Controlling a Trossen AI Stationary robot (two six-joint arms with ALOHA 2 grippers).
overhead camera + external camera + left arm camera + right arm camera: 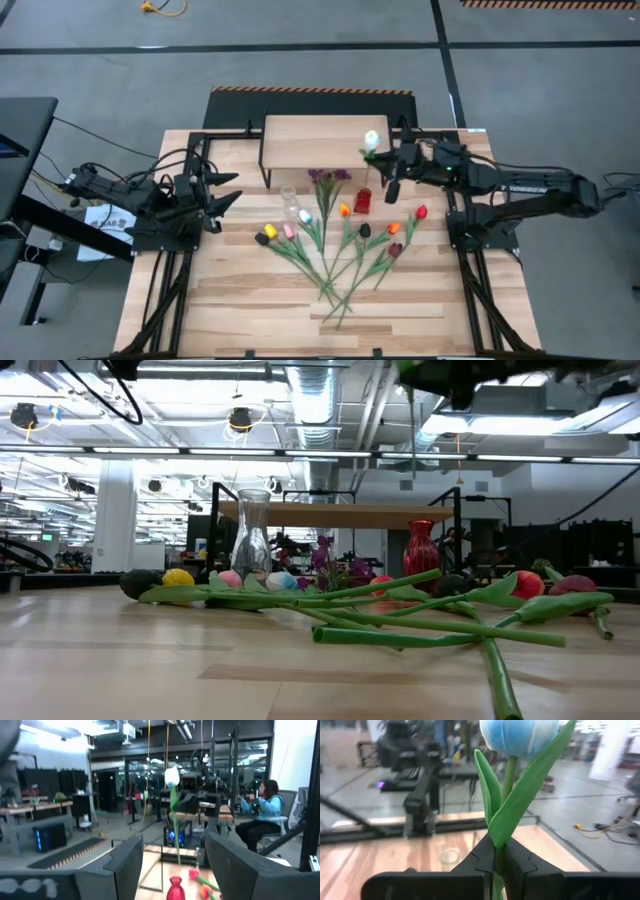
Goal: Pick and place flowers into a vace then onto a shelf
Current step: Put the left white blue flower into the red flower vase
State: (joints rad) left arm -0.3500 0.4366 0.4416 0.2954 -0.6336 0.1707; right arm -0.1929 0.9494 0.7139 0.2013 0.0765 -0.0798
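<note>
Right claw (495, 857), clamped on the white-headed, green-stemmed artificial tulip (371, 140), hangs above the small red glass vase (363, 199), at one o'clock from the surface's centre. Left claw (222, 192) waits wide at nine o'clock. Risk: the dangling stem may miss the narrow neck and tip the vase.

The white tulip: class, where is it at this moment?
The white tulip is held upright in the right gripper, raised above the table's right rear area, just above the red vase and beside the shelf.
</note>
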